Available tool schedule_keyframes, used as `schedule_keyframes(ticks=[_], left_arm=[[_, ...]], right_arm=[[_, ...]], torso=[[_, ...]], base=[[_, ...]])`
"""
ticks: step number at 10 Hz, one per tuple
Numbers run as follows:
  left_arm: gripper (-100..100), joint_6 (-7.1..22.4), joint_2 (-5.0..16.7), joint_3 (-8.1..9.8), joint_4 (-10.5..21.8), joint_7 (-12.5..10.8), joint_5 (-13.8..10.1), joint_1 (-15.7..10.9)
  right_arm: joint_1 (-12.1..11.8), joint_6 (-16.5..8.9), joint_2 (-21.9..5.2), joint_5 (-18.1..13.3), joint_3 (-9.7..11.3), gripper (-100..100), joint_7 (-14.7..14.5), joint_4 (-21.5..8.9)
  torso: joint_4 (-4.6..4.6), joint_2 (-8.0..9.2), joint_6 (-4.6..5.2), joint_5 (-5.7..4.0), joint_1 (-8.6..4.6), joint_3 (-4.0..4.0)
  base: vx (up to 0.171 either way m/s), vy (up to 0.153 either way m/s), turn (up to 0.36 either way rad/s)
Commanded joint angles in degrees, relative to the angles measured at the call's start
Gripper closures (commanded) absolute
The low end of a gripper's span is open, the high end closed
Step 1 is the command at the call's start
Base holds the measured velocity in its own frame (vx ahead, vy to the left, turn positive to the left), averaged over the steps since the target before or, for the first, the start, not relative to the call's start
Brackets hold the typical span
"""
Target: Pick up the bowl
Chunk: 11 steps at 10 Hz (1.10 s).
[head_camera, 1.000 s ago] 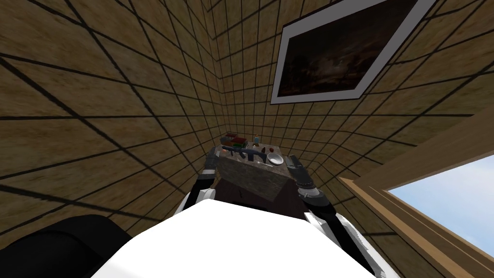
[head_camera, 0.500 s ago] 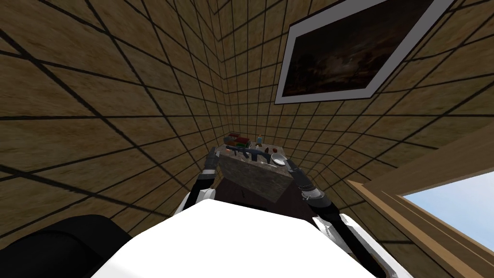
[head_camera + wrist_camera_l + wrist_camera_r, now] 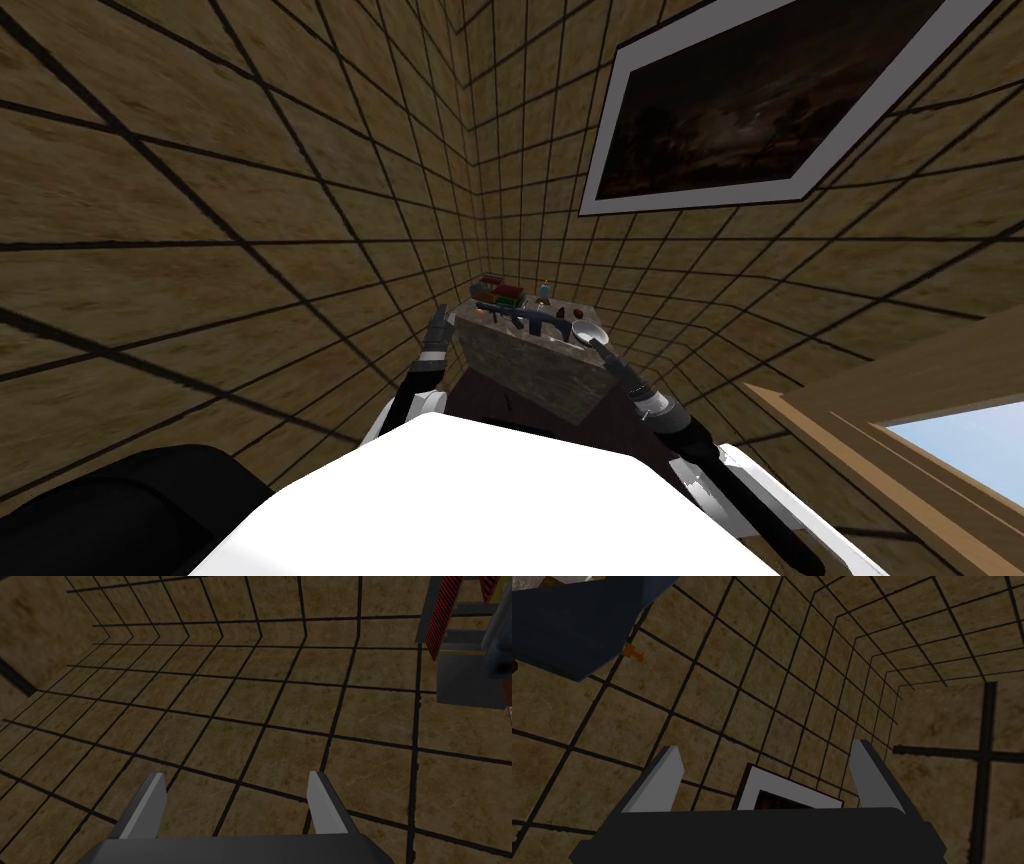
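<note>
Bowl: the pale bowl (image 3: 585,330) sits upright on the stone-look surface (image 3: 530,368), at the corner nearest the right arm (image 3: 655,405); everything else is placed from it.
Clutter: a long dark blue object (image 3: 520,316) lies just beside the bowl on its left. Red and green books (image 3: 498,291) and a small bottle (image 3: 545,291) stand beyond the bowl, nearer the wall.
Why the right arm is there: it reaches up along the surface's side, likely so the fingers can straddle the bowl's rim from its free side, away from the blue object.
Right tool (image 3: 767,748): its fingers are spread wide with nothing between them. In the head view it is just beside the bowl's near right rim; whether it touches the rim I cannot tell. Its camera looks past the bowl at the tiled wall (image 3: 812,676), so I judge it needs tilting down before closing.
Left tool (image 3: 236,775): its fingers are wide apart and empty. It is well apart from the bowl, past the blue object, probably parked clear of the work.
</note>
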State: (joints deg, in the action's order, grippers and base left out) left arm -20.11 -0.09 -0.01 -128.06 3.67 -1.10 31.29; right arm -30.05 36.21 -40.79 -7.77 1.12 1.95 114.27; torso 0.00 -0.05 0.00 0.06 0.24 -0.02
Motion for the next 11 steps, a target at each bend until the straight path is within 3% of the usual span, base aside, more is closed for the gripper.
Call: schedule_keyframes(ticks=[1,5,6,9,10,11], left_arm=[[0,0.0,0.0,0.00,0.0,0.0,0.0,0.0],[0,0.0,0.0,0.00,0.0,0.0,0.0,0.0],[0,0.0,0.0,0.00,0.0,0.0,0.0,0.0],[0,0.0,0.0,0.00,0.0,0.0,0.0,0.0],[0,0.0,0.0,0.00,0.0,0.0,0.0,0.0],[0,0.0,0.0,0.00,0.0,0.0,0.0,0.0]], right_arm=[[0.3,0.2,-2.0,-0.8,0.7,-100,-0.6,-1.9],[0.4,0.3,-8.7,-3.2,1.3,-100,-1.5,-7.2],[0.3,0.4,-10.5,-4.4,1.7,-100,-2.0,-9.7],[0.3,0.4,-15.5,-5.6,2.2,-100,-2.5,-12.7],[0.2,0.5,-17.1,-6.9,2.6,-100,-2.9,-15.3],[0.2,0.5,-18.5,-6.9,2.6,-100,-2.9,-15.5]], torso=[[0.00,0.00,0.00,0.00,0.00,0.00],[-0.01,-0.03,0.01,0.01,0.08,-0.02],[-0.01,-0.04,0.01,0.01,0.00,-0.02],[-0.01,-0.03,0.00,0.00,0.01,-0.02],[0.00,-0.02,0.01,0.00,-0.01,-0.01],[-0.01,-0.06,0.02,0.01,0.05,-0.03]], base=[[0.017,0.066,0.034],[0.021,0.079,0.056],[0.020,0.079,0.080],[0.019,0.072,0.052],[0.037,0.091,0.091],[0.029,0.070,0.024]])
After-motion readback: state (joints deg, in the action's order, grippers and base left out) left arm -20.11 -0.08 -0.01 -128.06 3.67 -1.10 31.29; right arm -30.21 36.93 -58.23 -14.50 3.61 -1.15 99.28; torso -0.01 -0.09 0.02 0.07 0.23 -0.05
